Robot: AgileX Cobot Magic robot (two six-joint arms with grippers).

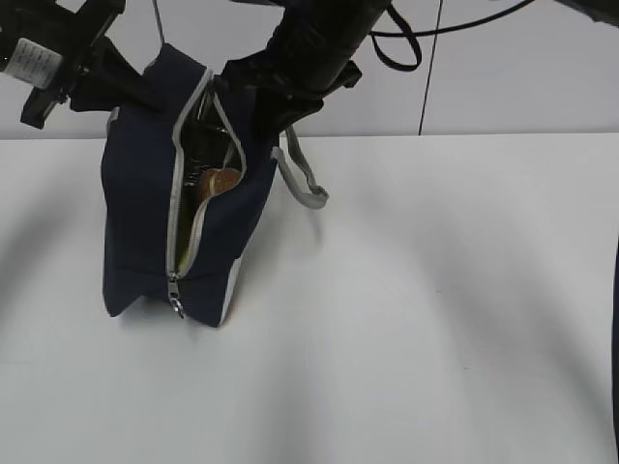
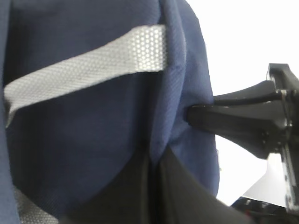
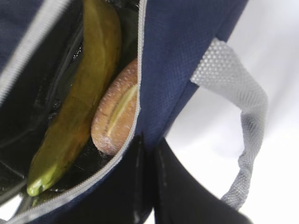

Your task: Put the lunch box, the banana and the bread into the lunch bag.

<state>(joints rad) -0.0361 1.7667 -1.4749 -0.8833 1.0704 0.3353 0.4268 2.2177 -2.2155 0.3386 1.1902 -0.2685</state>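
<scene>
exterior view: the lunch bag (image 1: pixel 184 193) stands upright on the left half of a white table (image 1: pixel 435 319), its grey zipper run open from the top down to the pull near the base. through the gap the bread (image 1: pixel 221 182) shows as a brown patch, with a sliver of yellow-green below it that i take for the banana (image 1: pixel 181 253). the left gripper (image 1: pixel 121 82) meets the bag's upper left edge, the right gripper (image 1: pixel 253 101) its upper right edge, beside a grey strap handle (image 1: pixel 305 174). behind the table is a plain pale wall with a thin dark vertical line

left wrist view: navy fabric and a grey strap fill the frame; the left gripper (image 2: pixel 154 161) has its dark fingers together, pinching a fold of the lunch bag's cloth. a second dark arm part shows at the right

right wrist view: the right gripper (image 3: pixel 148 154) is clamped on the bag's zipper edge. inside, the banana (image 3: pixel 79 98) lies lengthwise with the bread (image 3: pixel 114 114) touching it, slit showing

judgement: banana and bread are in; the lunch box cannot be seen anywhere, neither on the table nor clearly inside, so it may sit hidden lower in the bag. if so, only letting go, perhaps closing, remains
</scene>
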